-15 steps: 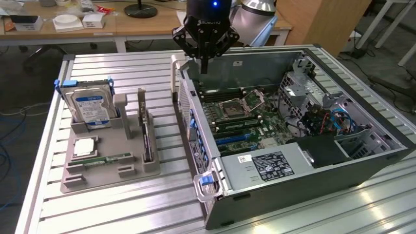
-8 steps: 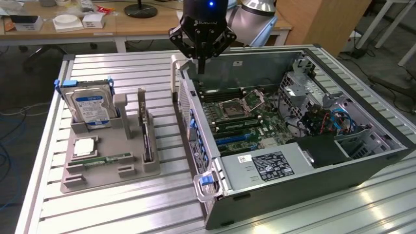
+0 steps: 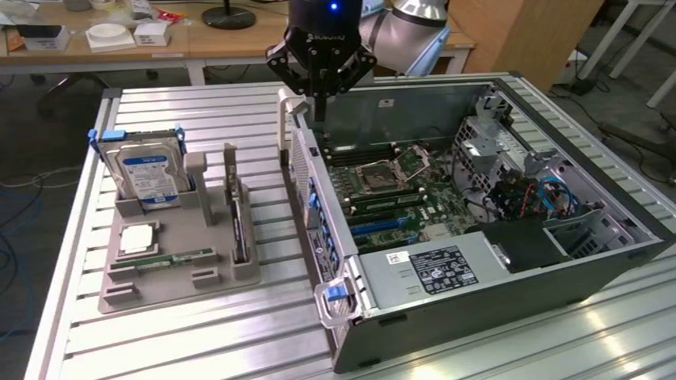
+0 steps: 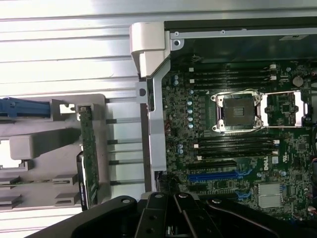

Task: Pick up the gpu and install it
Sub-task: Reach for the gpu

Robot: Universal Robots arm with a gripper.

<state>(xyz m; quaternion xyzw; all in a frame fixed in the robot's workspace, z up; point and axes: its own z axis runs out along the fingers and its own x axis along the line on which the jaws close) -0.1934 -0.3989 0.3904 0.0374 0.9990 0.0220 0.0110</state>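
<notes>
Robotiq-marked gripper [image 3: 318, 101] hangs with jaws closed on nothing over the open case [image 3: 507, 277] and its Dell-lettered motherboard [image 4: 266, 162], while the gpu [image 3: 237, 222] stands on edge in the grey holder [image 3: 169, 273].

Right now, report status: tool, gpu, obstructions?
Tool shut, empty, above the case wall facing the grey holder. Gpu upright in the holder, untouched. No obstruction seen.

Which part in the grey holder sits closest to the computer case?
The gpu, the thin dark card standing on edge; the hard drive and the memory stick sit farther toward the exterior view's left.
</notes>
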